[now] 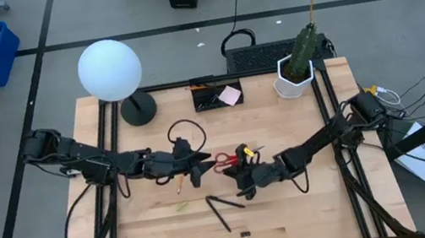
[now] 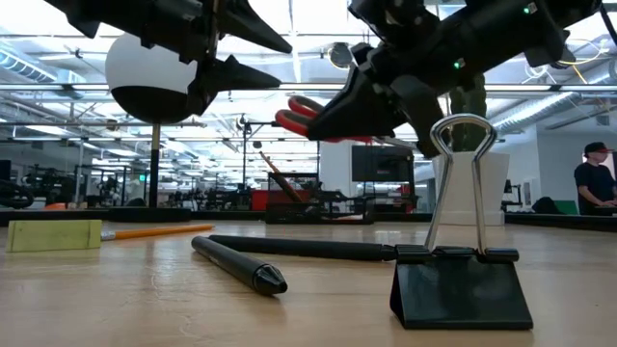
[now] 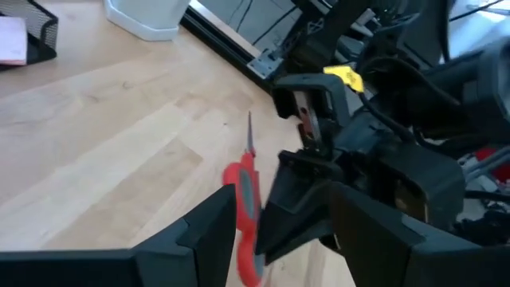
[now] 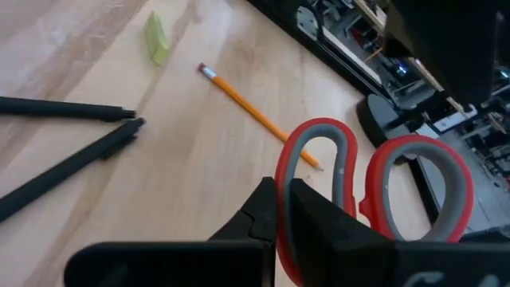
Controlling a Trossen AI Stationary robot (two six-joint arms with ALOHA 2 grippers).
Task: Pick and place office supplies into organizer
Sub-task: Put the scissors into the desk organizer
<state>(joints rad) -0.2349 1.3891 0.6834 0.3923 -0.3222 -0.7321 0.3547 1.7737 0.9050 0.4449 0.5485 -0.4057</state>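
The red-handled scissors (image 1: 226,162) are in the air at the table's middle, held by my right gripper (image 4: 276,209), which reaches in from the right. My left gripper (image 3: 287,239) is open and comes in higher than them from the left. Its fingers stand short of and above the handle end (image 3: 243,191) without touching. The black organizer (image 1: 211,98) sits at the far edge with the pink sticky-note pad (image 1: 230,95) in it. Two black pens (image 1: 224,204), an orange pencil (image 1: 178,184) and a black binder clip (image 2: 463,280) lie on the wood. My right gripper pinches the side of one handle loop (image 4: 288,179) of the scissors between its two fingers, coming in level from the table's right. The scissors are lifted clear of the table, handles (image 2: 294,111) toward the left arm and blades (image 3: 249,131) pointing away toward the right.
A white globe lamp (image 1: 111,71) with a round black base (image 1: 138,109) stands far left, and a white plant pot (image 1: 293,79) far right beside the organizer. A small green eraser (image 4: 157,36) lies near the pencil. Bare wood lies between the grippers and the organizer.
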